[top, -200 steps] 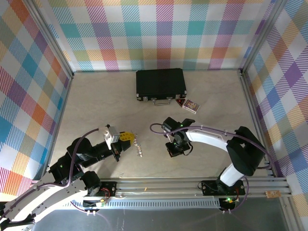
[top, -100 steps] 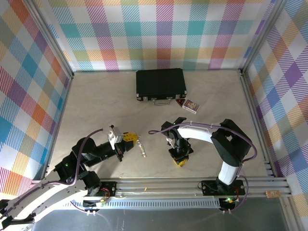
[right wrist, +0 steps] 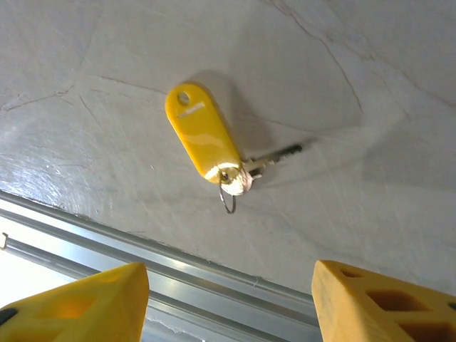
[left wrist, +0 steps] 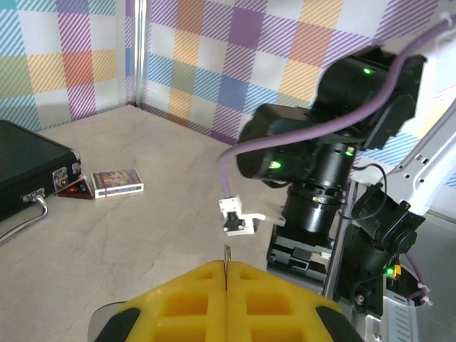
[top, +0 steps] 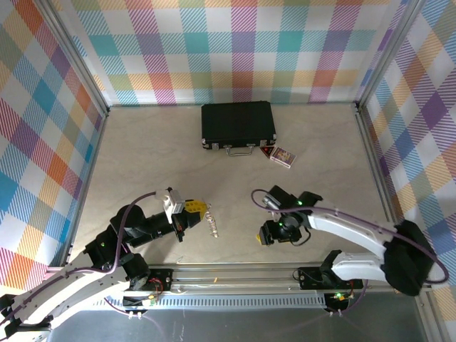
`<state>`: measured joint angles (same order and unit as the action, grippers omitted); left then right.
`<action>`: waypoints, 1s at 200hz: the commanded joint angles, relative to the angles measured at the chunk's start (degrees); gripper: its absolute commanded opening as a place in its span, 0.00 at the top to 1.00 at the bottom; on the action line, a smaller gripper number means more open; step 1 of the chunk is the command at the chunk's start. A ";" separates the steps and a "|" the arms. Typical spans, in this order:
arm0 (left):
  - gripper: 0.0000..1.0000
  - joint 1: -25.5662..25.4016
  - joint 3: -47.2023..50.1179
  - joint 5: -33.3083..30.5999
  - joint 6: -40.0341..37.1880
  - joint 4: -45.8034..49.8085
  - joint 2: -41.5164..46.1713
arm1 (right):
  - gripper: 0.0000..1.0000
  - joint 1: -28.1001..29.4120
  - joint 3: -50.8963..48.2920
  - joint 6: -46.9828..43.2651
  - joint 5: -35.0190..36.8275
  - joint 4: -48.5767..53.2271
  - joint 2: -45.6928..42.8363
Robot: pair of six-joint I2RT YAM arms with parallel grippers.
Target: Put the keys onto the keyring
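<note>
From above, your left gripper [top: 193, 208] sits at about 7 o'clock on the table [top: 142, 149]. Its yellow fingers are pressed together on one end of the keyring [top: 211, 225], which trails from the tips as a thin silvery chain toward their 5 o'clock. You cannot tell from here whether the chain touches the surface. Your right gripper [top: 264, 237] is at roughly 5 o'clock on the table, near the front rail [top: 235, 274] and pointing down. From this height its finger spread is hard to judge. The black case [top: 238, 125] lies closed at 12 o'clock, with a small card box [top: 282, 157] just off its 4 o'clock corner. On your left wrist camera the yellow fingers [left wrist: 178, 310] meet flush with no gap, and a sliver of the keyring's wire pokes up from the seam between them. The right arm [left wrist: 320, 164] stands ahead at 1 o'clock. On your right wrist camera the fingers [right wrist: 78, 306] stand well apart at 7 and 5 o'clock, with nothing gripped. The key [right wrist: 203, 139] lies flat on the table above them, clear of both. Its yellow head points to 11 o'clock, its short silver blade to 3 o'clock, and a small ring sits at the joint.
</note>
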<state>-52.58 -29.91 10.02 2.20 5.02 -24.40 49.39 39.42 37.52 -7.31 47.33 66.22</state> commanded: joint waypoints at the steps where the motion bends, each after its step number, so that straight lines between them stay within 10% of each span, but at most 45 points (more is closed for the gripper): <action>1: 1.00 0.10 -0.71 1.39 1.14 -3.46 0.85 | 0.38 0.98 -4.21 4.97 0.69 -5.59 -4.67; 200: 1.00 0.37 -1.29 2.81 1.47 -4.67 -0.69 | 0.71 7.49 -7.19 0.22 8.28 -15.39 3.51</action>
<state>-52.58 -29.91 11.57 2.61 4.05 -25.43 56.07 31.14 39.38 -0.56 32.38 68.55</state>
